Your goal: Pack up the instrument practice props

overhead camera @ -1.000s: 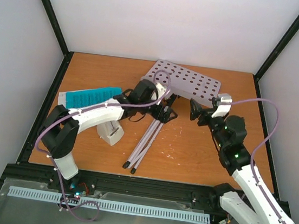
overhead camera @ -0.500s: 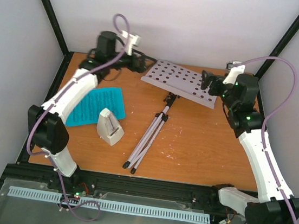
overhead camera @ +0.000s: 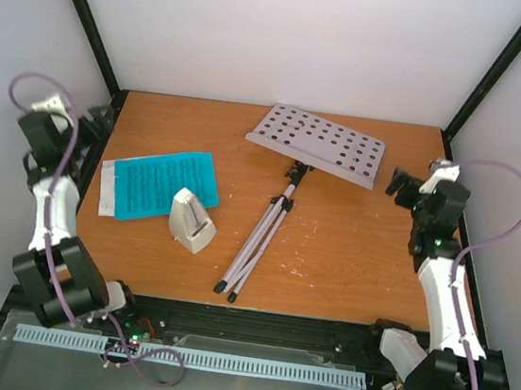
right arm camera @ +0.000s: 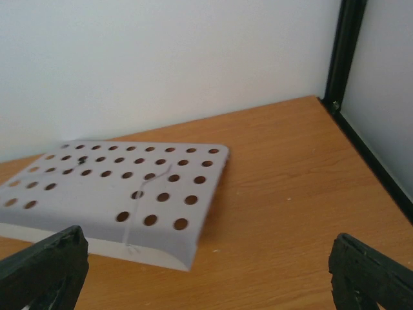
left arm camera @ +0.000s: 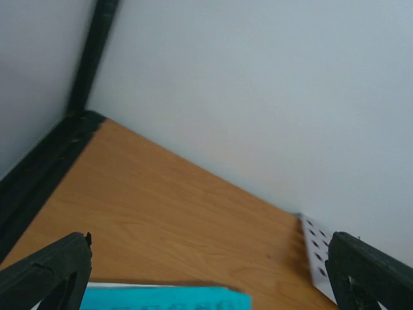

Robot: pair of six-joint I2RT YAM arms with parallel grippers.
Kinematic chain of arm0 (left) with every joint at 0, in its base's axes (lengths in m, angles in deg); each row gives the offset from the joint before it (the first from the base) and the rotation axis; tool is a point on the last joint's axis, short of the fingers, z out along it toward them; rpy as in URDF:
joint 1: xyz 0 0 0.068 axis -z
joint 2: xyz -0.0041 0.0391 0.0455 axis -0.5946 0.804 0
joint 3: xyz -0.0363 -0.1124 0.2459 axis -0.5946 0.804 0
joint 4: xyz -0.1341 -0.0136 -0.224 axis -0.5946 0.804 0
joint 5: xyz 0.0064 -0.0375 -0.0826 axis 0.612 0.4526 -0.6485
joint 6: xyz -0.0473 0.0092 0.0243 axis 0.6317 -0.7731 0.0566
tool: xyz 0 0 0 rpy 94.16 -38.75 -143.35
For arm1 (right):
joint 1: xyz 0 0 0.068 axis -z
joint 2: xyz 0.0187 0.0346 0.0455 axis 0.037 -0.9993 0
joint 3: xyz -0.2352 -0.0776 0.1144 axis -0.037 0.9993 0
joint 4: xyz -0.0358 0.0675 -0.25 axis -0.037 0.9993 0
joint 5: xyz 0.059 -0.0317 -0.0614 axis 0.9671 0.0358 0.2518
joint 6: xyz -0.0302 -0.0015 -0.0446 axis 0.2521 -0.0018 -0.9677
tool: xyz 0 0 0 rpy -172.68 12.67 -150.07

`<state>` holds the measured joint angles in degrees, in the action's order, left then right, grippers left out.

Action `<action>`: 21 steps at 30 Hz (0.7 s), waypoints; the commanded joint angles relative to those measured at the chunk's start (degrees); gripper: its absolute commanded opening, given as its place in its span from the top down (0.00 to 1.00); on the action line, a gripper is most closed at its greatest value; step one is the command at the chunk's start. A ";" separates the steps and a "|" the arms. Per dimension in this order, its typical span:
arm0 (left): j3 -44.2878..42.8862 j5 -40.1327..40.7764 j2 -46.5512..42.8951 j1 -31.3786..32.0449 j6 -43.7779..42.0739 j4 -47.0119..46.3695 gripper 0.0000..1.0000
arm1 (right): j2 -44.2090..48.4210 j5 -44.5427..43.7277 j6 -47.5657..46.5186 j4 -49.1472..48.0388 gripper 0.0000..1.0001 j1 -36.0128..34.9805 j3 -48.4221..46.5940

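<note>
The white perforated music stand (overhead camera: 316,143) lies on the wooden table with its thin tripod legs (overhead camera: 255,242) folded together and pointing toward the near edge. Bright blue sheet-music pages (overhead camera: 159,183) lie flat at the left. The small white pyramid-shaped metronome (overhead camera: 191,220) stands just right of them. My left gripper (overhead camera: 93,122) is open at the table's left edge, with the pages' edge (left arm camera: 168,298) below it and a corner of the stand (left arm camera: 316,255) to its right. My right gripper (overhead camera: 403,182) is open and empty at the right, facing the stand's plate (right arm camera: 122,187).
A black frame rail (overhead camera: 82,173) runs along the table's left side and another (overhead camera: 469,240) along the right. White walls close in the back and both sides. A black post (right arm camera: 345,51) stands in the back right corner.
Both arms have pulled back from the stand's plate to the table's left and right edges. The stand, pages and metronome stay where they lay half a second ago.
</note>
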<state>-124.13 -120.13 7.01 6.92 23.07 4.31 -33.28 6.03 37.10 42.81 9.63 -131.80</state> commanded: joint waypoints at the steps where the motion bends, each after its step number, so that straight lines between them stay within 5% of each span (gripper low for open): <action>1: 19.28 15.02 -8.19 0.51 3.21 -23.00 0.00 | 3.02 -4.76 -4.57 -22.21 0.00 0.34 14.53; 8: 45.63 24.03 -5.72 8.09 -11.99 -56.58 0.01 | -4.58 -2.54 -7.75 -51.88 0.00 0.28 31.06; 15: 42.78 20.47 5.94 8.44 -12.39 -61.23 0.01 | -14.82 2.51 -7.02 -63.19 0.01 0.16 32.30; 21: 46.69 18.91 5.98 8.45 -13.70 -69.26 0.01 | -21.60 2.30 -6.76 -76.20 0.01 0.13 36.46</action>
<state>-78.69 -99.76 12.94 15.38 12.16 -54.84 -51.38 7.60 30.74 -20.20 9.69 -98.17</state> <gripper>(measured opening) 0.995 0.988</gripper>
